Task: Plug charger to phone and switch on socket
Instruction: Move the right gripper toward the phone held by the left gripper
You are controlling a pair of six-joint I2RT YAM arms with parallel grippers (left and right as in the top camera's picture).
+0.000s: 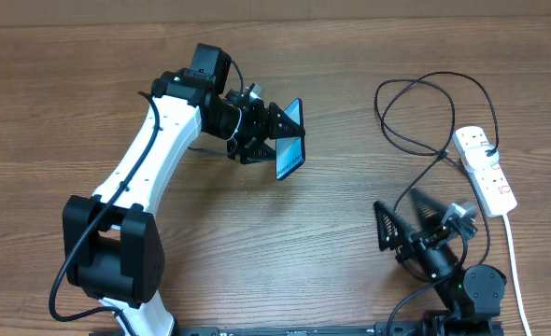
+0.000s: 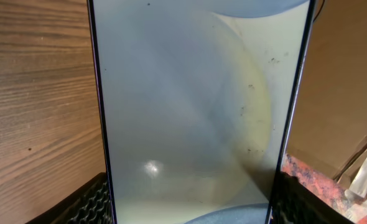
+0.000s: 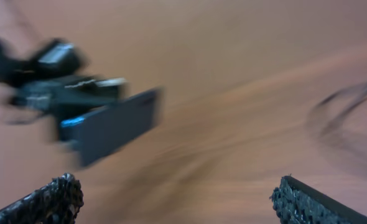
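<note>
My left gripper (image 1: 277, 140) is shut on the phone (image 1: 291, 140) and holds it lifted above the table at centre, blue screen tilted to the right. In the left wrist view the phone's pale screen (image 2: 196, 112) fills the frame between my fingers. The black charger cable (image 1: 416, 112) loops on the table at the right, running to the white socket (image 1: 486, 168) at the far right. My right gripper (image 1: 402, 229) is open and empty, raised at the front right. The right wrist view is blurred and shows the phone (image 3: 115, 124) and left gripper at upper left.
The socket's thick white cord (image 1: 514, 261) runs toward the front edge at the right. The table is bare wood (image 1: 89, 93). The left arm's white links (image 1: 145, 168) stretch from the front left to the centre.
</note>
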